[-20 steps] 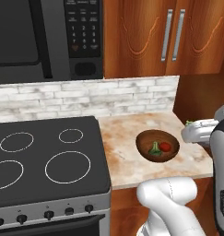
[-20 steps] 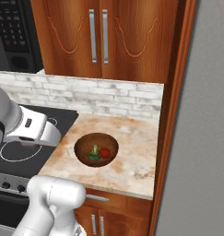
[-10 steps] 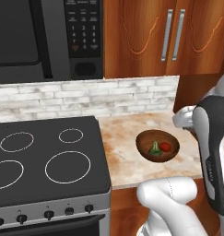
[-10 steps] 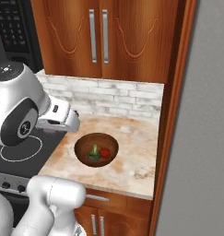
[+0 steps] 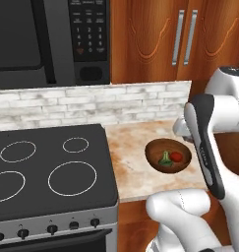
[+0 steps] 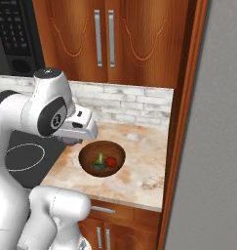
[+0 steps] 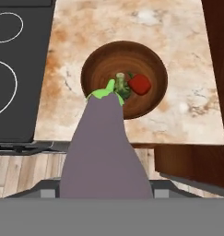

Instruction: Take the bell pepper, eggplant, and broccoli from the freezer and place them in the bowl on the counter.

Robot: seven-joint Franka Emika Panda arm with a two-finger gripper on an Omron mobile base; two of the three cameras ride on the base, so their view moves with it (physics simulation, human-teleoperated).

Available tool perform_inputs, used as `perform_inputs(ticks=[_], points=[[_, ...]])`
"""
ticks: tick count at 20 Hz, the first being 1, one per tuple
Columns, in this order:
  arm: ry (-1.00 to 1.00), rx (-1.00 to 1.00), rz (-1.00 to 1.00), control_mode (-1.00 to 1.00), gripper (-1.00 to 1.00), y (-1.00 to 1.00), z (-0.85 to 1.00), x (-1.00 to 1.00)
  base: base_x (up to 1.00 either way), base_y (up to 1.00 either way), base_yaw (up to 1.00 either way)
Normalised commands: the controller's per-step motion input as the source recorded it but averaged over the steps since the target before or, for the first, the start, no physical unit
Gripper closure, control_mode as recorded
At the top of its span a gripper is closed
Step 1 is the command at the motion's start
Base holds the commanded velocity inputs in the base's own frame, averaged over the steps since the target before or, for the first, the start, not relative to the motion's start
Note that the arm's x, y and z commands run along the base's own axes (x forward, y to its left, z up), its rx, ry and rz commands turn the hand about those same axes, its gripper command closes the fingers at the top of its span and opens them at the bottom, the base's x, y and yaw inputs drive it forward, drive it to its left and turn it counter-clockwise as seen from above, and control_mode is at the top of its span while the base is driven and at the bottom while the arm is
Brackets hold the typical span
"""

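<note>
Eggplant: the dull purple-mauve oval eggplant (image 7: 106, 152) with its bright green cap rises from the bottom of the hand view, cap end pointing toward the bowl; we judge it held, moving toward the bowl's near rim.
Fingers: the eggplant's body hides the fingertips, but it hangs in line with the gripper and well clear of the counter, so we read the fingers as clamped on it.
Bowl: the round dark brown wooden bowl (image 7: 152, 64), smooth and deeply hollowed, sits on the counter and holds two things.
Bell pepper: the small glossy red rounded bell pepper (image 7: 140, 84) lies in the hollow.
Broccoli: the dark green bumpy broccoli clump (image 7: 122, 87) lies touching the pepper, pale stem up.
What changed: a second ago the arm was off at the edge of both base views; now we see its white wrist swung in just beside the bowl (image 6: 102, 158). The contents of the bowl look the same.
Meaning: we judge two of three vegetables delivered, and the last one still on its way to the bowl.
Counter: the beige marbled stone counter (image 7: 187, 41) is polished and mottled, over reddish-brown wood cabinets.
Stove: the flat black stove top (image 7: 12, 55) with thin white burner rings borders the counter.
</note>
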Motion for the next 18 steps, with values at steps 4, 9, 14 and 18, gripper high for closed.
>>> perform_inputs(ticks=[4, 9, 14, 18], points=[[0.08, 0.0, 0.0, -1.0, 1.0, -0.01, -0.72, 0.56, 0.0, 0.0, 0.0], [0.04, 0.0, 0.0, -1.0, 1.0, 0.0, -0.74, 0.45, 0.0, 0.0, 0.0], [0.01, 0.0, 0.0, -1.0, 1.0, 0.0, -0.57, 0.46, 0.0, 0.0, 0.0], [0.01, 0.0, 0.0, -1.0, 1.0, 0.0, -0.24, 0.61, 0.0, 0.0, 0.0]])
